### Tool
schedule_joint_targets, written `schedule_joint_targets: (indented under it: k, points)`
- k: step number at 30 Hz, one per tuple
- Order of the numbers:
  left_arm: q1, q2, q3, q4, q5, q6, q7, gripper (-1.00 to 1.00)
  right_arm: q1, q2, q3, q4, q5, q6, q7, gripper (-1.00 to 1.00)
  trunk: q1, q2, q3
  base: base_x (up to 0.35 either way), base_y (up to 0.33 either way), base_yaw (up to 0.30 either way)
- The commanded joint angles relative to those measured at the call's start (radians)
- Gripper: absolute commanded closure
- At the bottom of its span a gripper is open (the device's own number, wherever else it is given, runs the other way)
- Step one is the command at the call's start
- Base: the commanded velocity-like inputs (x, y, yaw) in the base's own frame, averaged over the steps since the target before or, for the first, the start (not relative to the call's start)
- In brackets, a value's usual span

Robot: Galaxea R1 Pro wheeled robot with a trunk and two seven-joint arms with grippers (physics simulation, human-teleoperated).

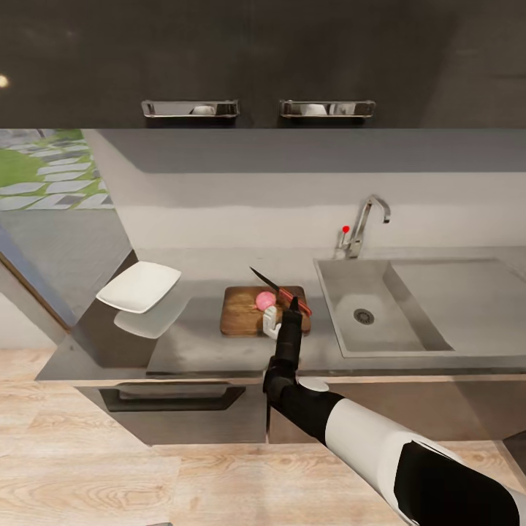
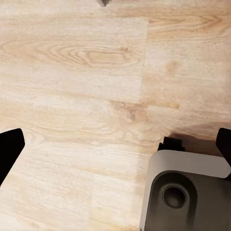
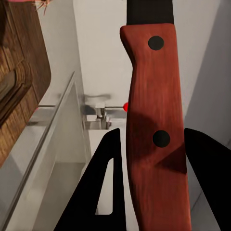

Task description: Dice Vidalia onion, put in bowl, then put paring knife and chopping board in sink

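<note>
The right fingers (image 3: 149,187) clench the knife (image 1: 281,290) by its red handle, blade slanting toward 10 o'clock over the board (image 1: 245,313). A pink onion (image 1: 265,300) sits on the board, just beside the blade. The board lies on the table (image 1: 197,347), the white bowl (image 1: 139,287) at its 9 o'clock near the table's end, the sink (image 1: 380,336) at its 3 o'clock. The left fingers (image 2: 9,149) hang released over the wooden floor (image 2: 72,96). No writing is legible.
</note>
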Motion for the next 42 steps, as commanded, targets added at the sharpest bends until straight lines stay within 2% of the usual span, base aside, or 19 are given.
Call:
schedule_joint_targets:
  k: [1,19,28,42]
  points:
    - [-0.002,-0.001,-0.008,0.004,0.008,-0.006,0.001,-1.00,-0.002,0.000,0.004,0.001,-0.003,0.003,-0.003,1.00,0.001,-0.002,-0.002,0.016,0.000,0.000]
    - [-0.002,-0.001,-0.008,0.004,0.008,-0.006,0.001,-1.00,0.020,0.000,0.005,0.011,-0.005,-0.026,0.022,1.00,0.001,-0.002,-0.002,0.002,0.000,0.000]
    - [-0.002,-0.001,-0.008,0.004,0.007,-0.006,0.001,-1.00,0.020,0.000,0.003,0.016,-0.005,-0.065,0.022,1.00,0.001,-0.002,-0.002,0.000,0.000,0.000]
    - [-0.002,-0.001,-0.008,0.004,0.008,-0.006,0.001,-1.00,0.020,0.000,0.003,0.016,-0.005,-0.066,0.021,1.00,0.001,-0.002,-0.002,0.000,0.000,0.000]
